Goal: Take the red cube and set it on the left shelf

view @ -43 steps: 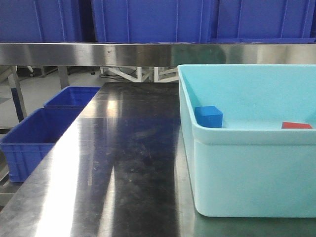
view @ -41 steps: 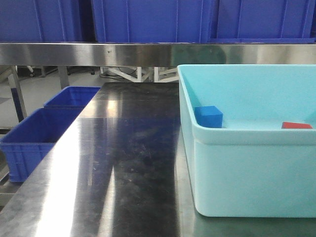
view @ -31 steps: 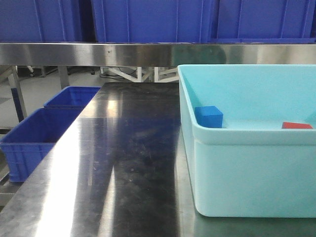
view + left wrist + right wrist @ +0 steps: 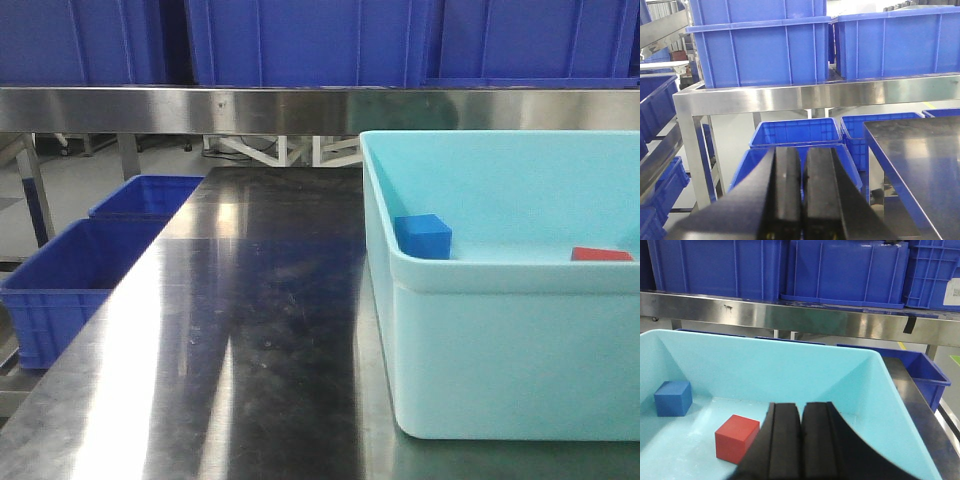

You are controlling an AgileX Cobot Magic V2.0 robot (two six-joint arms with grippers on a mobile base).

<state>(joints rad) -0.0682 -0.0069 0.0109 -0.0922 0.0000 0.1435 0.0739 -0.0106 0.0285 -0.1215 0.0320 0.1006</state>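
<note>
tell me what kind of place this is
Likely a warehouse or factory picking station: large dark-blue plastic crates sit on a brushed stainless-steel rack; a shiny steel worktable carries a pale turquoise plastic tub holding a small red cube and blue cube.

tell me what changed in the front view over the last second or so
Nothing visibly changed. The red cube and the blue cube lie in the same spots inside the turquoise bin, and no arm enters the front view. The wrist views have no earlier pictures to compare; now the left gripper and right gripper are both shut and empty.
</note>
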